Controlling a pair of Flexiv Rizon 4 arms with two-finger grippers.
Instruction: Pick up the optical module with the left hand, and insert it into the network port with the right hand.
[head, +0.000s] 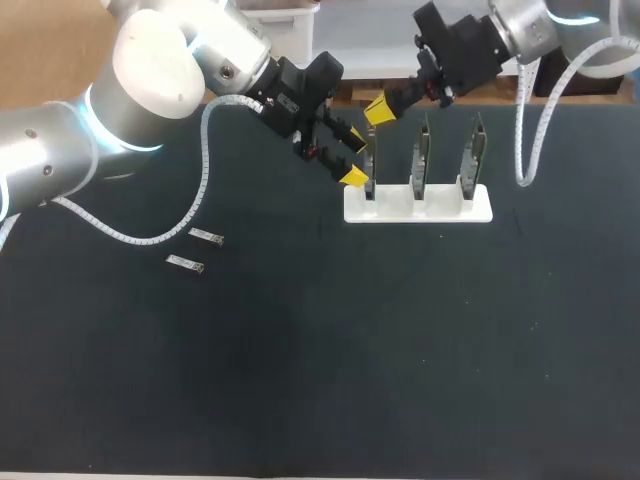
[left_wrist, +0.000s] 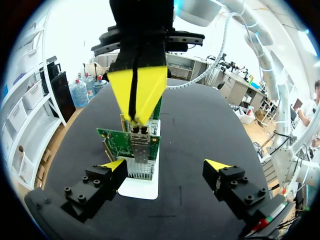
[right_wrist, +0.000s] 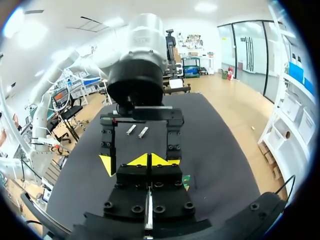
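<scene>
- Optical modules to your left first: two spare modules (head: 205, 236) lie flat on the table (head: 320, 350), well apart from the stand (head: 418, 205). Leave them alone.
- Your left gripper (left_wrist: 165, 166) sits just beside the stand's leftmost board (left_wrist: 115, 142), with its fingers wide apart and holding nothing. Hold it clear of the board so it cannot knock it while the other arm pushes.
- The optical module (left_wrist: 139, 131) that matters stands upright in the port (left_wrist: 141, 152) on that board. I cannot tell whether it is partly or fully in.
- Your right gripper (left_wrist: 135, 116) is right over it, yellow tips closed together at the module's top end. Whether they pinch it or only press on it does not show.
- To finish well, I'd push straight down along the port's line — no sideways lean, since the board only stands in a slot and would likely tilt. Go slowly and stop once it seats — then release before lifting away.
</scene>
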